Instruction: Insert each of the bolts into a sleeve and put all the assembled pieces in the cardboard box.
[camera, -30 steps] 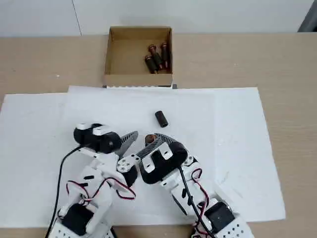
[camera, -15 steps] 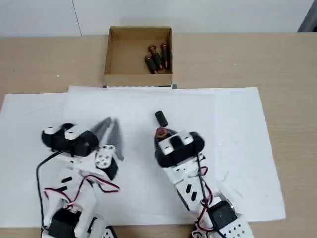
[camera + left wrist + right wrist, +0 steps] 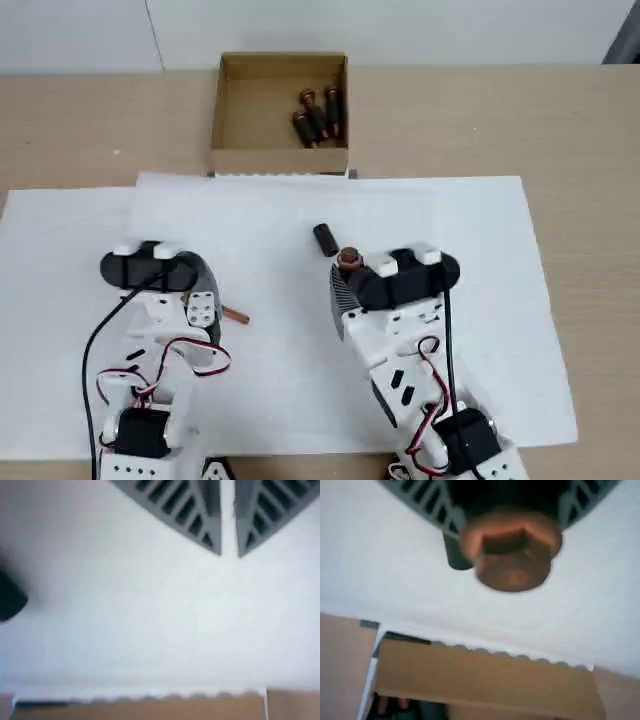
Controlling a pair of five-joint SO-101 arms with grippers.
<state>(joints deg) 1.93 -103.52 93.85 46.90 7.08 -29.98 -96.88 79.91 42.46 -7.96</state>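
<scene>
My right gripper (image 3: 510,525) is shut on a copper bolt (image 3: 512,555) whose hex head faces the wrist camera; something dark sits behind the head. In the high view that bolt (image 3: 349,260) hangs just beside a loose black sleeve (image 3: 325,240) lying on the white paper. The same sleeve (image 3: 455,557) shows past the bolt head. My left gripper (image 3: 229,550) points down at bare paper, its fingers (image 3: 200,515) nearly touching with nothing between them. Another copper bolt (image 3: 235,316) lies on the paper next to the left arm. The cardboard box (image 3: 225,110) holds three assembled pieces (image 3: 317,112).
White paper (image 3: 480,230) covers the near half of the wooden table (image 3: 560,120). The box stands just beyond the paper's far edge, and its near wall (image 3: 485,675) lies ahead of the right gripper. Open paper lies between the two arms.
The two grippers, which met at the middle of the paper, have parted. The right one carried the bolt up beside the loose sleeve. The left arm drew back to the left and turned downward.
</scene>
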